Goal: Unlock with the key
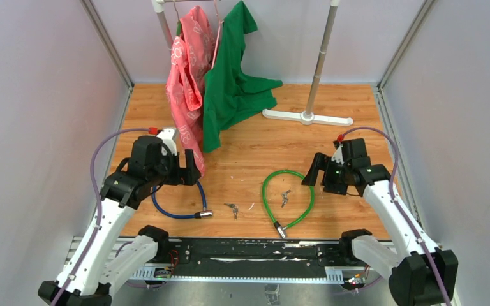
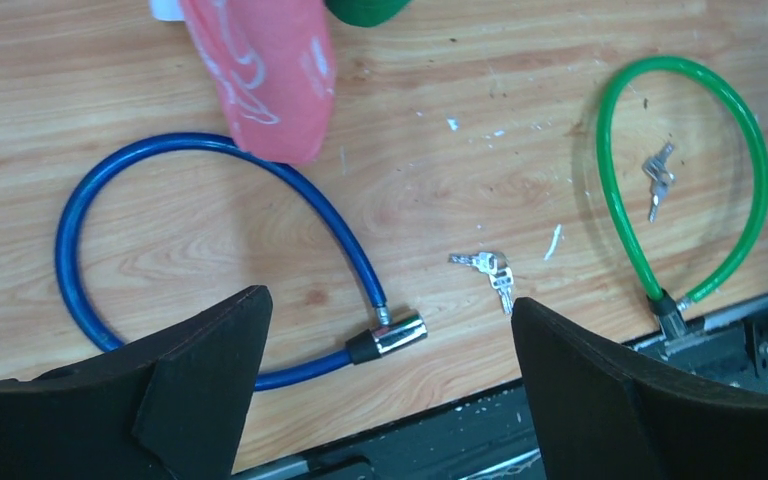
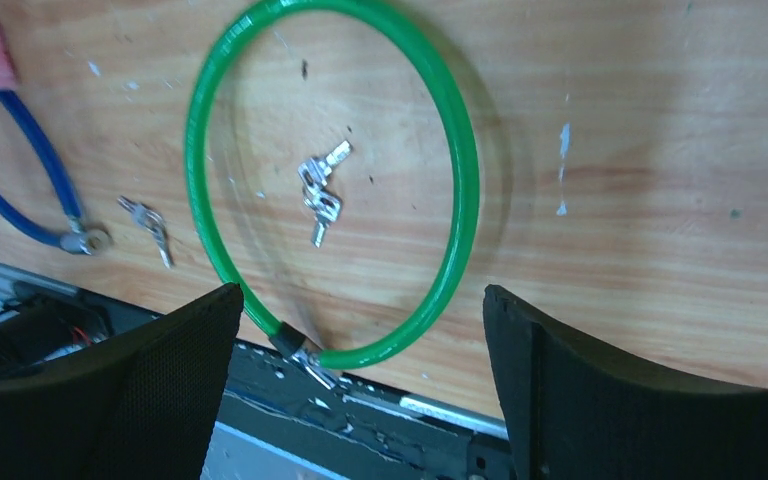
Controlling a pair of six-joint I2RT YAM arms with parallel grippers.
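Keys (image 3: 318, 195) flat inside green cable lock (image 3: 193, 160), long axis seemingly near-far.

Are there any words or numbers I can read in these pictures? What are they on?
No text can be read anywhere.
On the pink garment: white print, too blurred to tell whether it is letters.
On the keys by the blue cable lock: any stamping is too small to read.
On the other keys inside the green cable lock: too small as well.
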